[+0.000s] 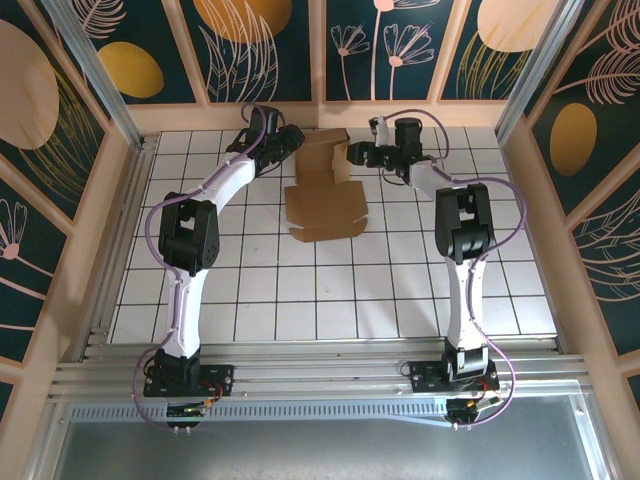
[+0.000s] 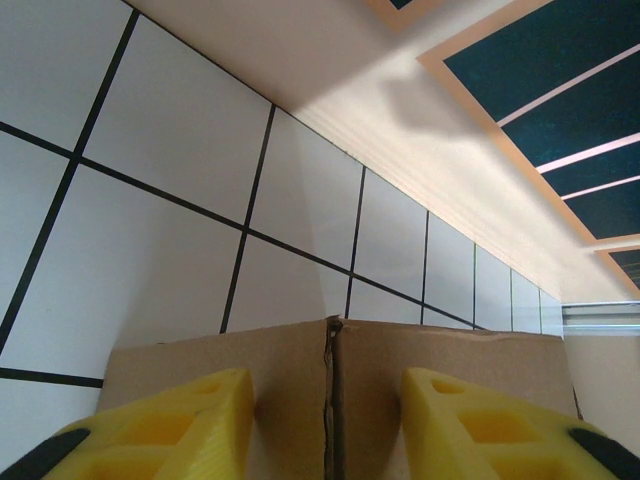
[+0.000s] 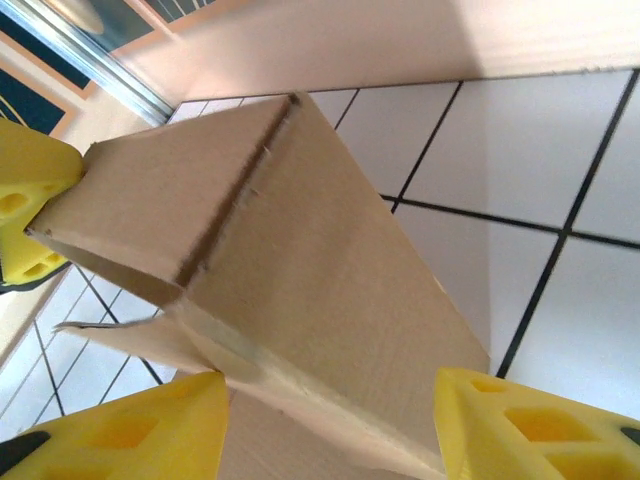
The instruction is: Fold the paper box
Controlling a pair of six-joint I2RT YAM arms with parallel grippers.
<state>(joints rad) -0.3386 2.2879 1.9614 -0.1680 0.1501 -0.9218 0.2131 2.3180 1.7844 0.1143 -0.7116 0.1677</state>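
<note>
- Paper box (image 1: 325, 200) lay on the white tiled table (image 1: 400, 290), out toward the far middle, between the two arms.
- Its near part was a flat brown sheet spread on the tiles. Its far part stood up off the table, close to the pale wooden back ledge (image 2: 420, 150).
- Left gripper (image 1: 294, 137) was reached in from the left against the raised far part.
- From the left wrist, the yellow fingers (image 2: 190, 410) stood partly apart. A cardboard panel with an upright crease showed across the gap, facing the camera rather than pinched between the pads.
- Right gripper (image 1: 357, 153) was at the right side of the raised part, opposite the other one.
- From the right wrist, its fingers (image 3: 520, 420) were spread wide, and a tilted, folded panel of the box ran down between them. I couldn't tell whether either pad touched the cardboard, but they were not clamped on it.
- In that same view a yellow fingertip (image 3: 30, 200) touched the corner of a flap at the left edge.
</note>
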